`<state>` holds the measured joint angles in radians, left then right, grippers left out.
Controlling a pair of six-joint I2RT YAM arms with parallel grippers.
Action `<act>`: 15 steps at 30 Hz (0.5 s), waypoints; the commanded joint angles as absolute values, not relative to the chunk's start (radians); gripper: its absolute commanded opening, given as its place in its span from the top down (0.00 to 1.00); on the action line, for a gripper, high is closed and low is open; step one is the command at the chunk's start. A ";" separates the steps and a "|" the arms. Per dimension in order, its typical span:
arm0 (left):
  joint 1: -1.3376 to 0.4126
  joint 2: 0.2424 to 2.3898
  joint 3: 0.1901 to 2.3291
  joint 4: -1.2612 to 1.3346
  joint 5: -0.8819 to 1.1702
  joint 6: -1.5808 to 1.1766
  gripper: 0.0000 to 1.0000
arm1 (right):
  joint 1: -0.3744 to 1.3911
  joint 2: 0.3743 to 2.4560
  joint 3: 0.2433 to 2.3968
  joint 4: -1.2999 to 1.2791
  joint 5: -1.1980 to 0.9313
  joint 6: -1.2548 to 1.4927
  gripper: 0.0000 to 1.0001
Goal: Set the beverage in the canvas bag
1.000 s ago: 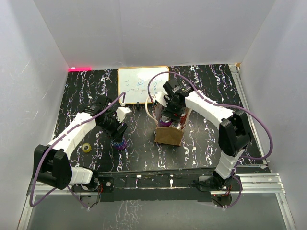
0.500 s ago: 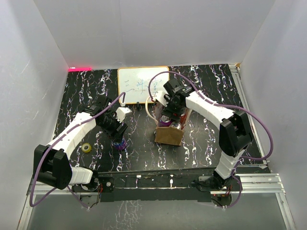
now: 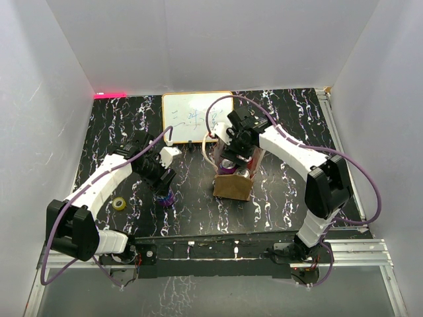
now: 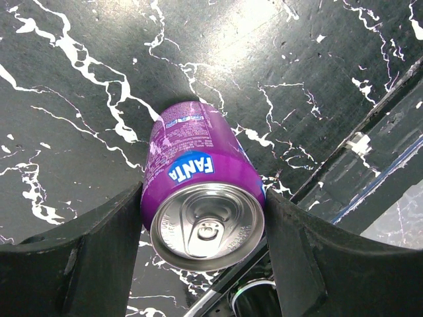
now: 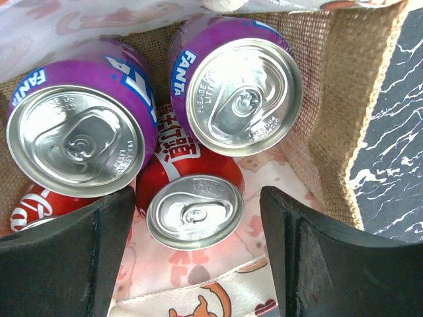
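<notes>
Clasped purple Fanta can (image 4: pixel 192 152) in left gripper (image 4: pixel 203 228), left of canvas bag (image 3: pixel 231 189). Held right gripper (image 5: pixel 195 201) released, jaws spread over cans (image 5: pixel 241 99) inside that bag.

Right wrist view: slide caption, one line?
Right gripper, jaws open, over the canvas bag holding two purple Fanta cans and two red cans.

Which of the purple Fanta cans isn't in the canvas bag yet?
The purple Fanta can held between the left gripper's jaws, over the black table. The other two purple cans stand upright inside the canvas bag.
</notes>
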<state>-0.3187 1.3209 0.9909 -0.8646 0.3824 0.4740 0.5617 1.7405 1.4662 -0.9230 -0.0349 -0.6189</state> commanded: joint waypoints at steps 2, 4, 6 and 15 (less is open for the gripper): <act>-0.324 1.314 1.073 -0.887 0.442 0.497 1.00 | 0.568 1.677 1.521 -0.895 -0.076 -0.598 0.20; -0.324 1.319 1.087 -0.891 0.438 0.501 1.00 | 0.569 1.672 1.522 -0.896 -0.079 -0.598 0.20; -0.324 1.322 1.102 -0.894 0.440 0.502 1.00 | 0.570 1.669 1.523 -0.897 -0.083 -0.598 0.20; -0.324 1.317 1.183 -0.901 0.463 0.487 1.00 | 0.568 1.630 1.551 -0.903 -0.100 -0.590 0.21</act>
<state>-0.3187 1.3396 1.0935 -0.8864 0.3943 0.4911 0.5629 1.7020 1.4849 -0.9245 -0.0742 -0.6014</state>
